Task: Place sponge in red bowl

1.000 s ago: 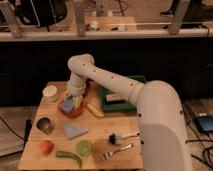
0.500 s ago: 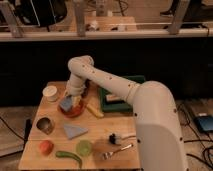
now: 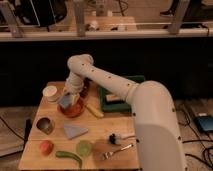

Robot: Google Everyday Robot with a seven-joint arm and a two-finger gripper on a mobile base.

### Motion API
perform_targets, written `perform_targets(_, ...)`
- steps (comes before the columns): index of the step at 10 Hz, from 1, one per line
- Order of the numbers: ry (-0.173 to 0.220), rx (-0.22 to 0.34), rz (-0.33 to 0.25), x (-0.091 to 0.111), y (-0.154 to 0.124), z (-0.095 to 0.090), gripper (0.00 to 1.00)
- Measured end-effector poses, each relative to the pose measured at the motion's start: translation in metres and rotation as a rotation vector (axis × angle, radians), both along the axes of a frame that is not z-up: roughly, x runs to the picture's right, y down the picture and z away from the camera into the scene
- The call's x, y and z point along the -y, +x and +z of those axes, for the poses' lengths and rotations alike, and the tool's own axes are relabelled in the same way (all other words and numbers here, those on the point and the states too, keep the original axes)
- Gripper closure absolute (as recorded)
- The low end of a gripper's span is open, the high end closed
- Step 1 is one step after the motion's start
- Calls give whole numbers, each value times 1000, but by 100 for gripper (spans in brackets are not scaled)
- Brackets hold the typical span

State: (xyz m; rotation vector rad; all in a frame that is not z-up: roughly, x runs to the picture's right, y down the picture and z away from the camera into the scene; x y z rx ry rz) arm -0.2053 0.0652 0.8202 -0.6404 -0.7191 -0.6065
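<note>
the gripper (image 3: pixel 70 97) releases the sponge (image 3: pixel 65 101) over the red bowl (image 3: pixel 71 109); a white cup (image 3: pixel 50 93) and a blue cloth (image 3: pixel 75 131) sit near; the table (image 3: pixel 35 150) edge lies left.

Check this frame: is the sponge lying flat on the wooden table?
No, the sponge sits at the gripper, over the red bowl.

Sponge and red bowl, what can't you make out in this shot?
- Hand, camera view: above the red bowl; blur hides its release of the sponge.
- Sponge: touching the bowl or not, unclear.
- Bowl's far rim: covered by the hand and sponge.
- Green tray: right part behind the arm.
</note>
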Motion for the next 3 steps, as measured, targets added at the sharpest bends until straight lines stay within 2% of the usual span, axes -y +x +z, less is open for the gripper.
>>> perform_targets(1,-5,4,3,-1,-2,1,20)
perform_targets(3,-15,11,6,-3,-4,3,20)
